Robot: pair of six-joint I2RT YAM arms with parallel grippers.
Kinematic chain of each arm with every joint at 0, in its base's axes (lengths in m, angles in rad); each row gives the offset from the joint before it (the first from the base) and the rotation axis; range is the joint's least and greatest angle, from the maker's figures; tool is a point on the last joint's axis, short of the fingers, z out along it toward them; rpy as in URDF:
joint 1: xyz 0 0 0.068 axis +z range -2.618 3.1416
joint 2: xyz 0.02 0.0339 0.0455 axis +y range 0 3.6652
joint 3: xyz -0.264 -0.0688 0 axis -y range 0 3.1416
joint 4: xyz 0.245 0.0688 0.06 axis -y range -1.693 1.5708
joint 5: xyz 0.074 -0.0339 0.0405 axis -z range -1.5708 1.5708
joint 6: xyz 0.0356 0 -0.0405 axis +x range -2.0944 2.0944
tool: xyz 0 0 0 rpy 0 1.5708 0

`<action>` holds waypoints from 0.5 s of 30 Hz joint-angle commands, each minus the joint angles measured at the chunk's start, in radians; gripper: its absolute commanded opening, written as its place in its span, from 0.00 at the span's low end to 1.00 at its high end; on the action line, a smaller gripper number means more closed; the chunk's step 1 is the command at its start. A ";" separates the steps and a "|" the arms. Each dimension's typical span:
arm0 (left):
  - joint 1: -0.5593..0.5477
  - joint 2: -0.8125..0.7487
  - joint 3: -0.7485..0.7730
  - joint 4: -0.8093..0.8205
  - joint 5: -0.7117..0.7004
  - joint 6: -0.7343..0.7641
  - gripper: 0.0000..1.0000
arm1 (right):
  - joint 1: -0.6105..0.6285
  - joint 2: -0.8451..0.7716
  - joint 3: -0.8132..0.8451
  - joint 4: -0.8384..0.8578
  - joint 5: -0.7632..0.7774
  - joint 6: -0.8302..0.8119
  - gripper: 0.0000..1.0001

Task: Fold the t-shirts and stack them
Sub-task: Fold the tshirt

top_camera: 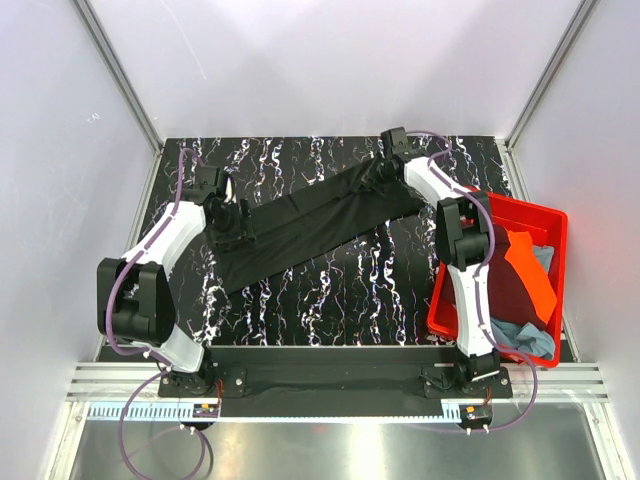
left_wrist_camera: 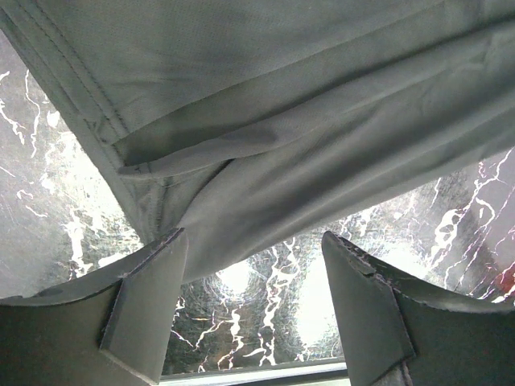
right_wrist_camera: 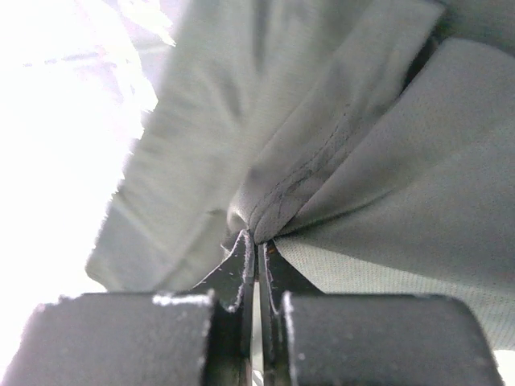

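Note:
A black t-shirt (top_camera: 310, 225), folded into a long strip, lies slanted across the marbled table from near left to far right. My left gripper (top_camera: 238, 228) hovers open at the strip's left end. In the left wrist view its gripper (left_wrist_camera: 253, 235) shows bare table between the fingers, and the shirt's hem (left_wrist_camera: 282, 104) lies just beyond, brushing the left finger. My right gripper (top_camera: 378, 172) is at the far right end. Up close that gripper (right_wrist_camera: 259, 240) is shut on a fold of the black shirt (right_wrist_camera: 386, 177). More t-shirts lie in the bin: orange (top_camera: 530, 270), maroon (top_camera: 510, 295) and grey-blue (top_camera: 525, 338).
A red plastic bin (top_camera: 548, 215) stands at the table's right edge, beside the right arm. White walls with metal frame posts close in the table on the left, back and right.

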 commanded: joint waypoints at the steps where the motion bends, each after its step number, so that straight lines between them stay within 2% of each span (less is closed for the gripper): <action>1: 0.003 0.004 0.032 0.003 0.010 0.016 0.73 | -0.004 0.045 0.141 0.023 -0.039 0.039 0.04; 5: 0.004 0.002 0.021 0.006 0.010 0.022 0.73 | -0.003 0.095 0.241 -0.089 -0.021 0.036 0.20; 6: 0.004 0.001 0.015 0.011 0.010 0.024 0.73 | -0.006 0.097 0.242 -0.100 -0.023 0.030 0.33; 8: 0.004 0.002 0.010 0.014 0.010 0.025 0.73 | -0.006 0.080 0.206 -0.100 -0.021 0.018 0.44; 12: 0.004 0.010 0.009 0.014 0.013 0.022 0.73 | -0.008 0.020 0.112 -0.078 -0.016 -0.021 0.48; 15: 0.003 0.018 0.006 0.029 0.015 0.015 0.73 | -0.011 -0.030 0.089 -0.139 0.051 -0.091 0.48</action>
